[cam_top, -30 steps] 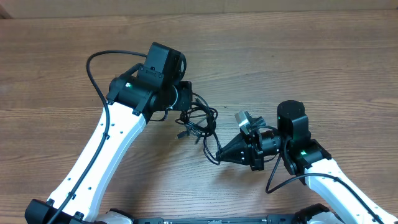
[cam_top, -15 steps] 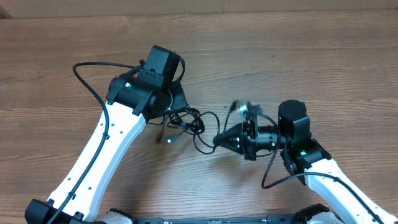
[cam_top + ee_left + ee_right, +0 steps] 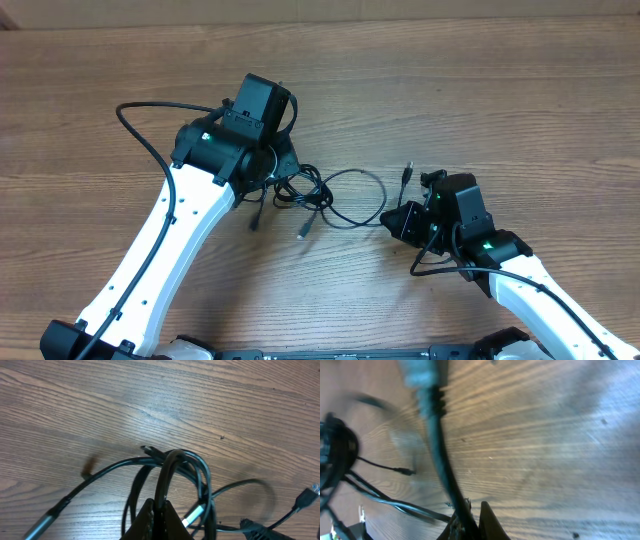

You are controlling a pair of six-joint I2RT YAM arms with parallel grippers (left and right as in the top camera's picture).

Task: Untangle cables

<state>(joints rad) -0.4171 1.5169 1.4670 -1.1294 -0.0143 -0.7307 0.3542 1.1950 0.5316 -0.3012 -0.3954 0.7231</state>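
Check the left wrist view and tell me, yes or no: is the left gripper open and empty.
No, the left gripper is shut on loops of the cables that rise from between its fingertips.

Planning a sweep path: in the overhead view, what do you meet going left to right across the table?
From the left: left arm → tangled cables → loose cable loop → right gripper.
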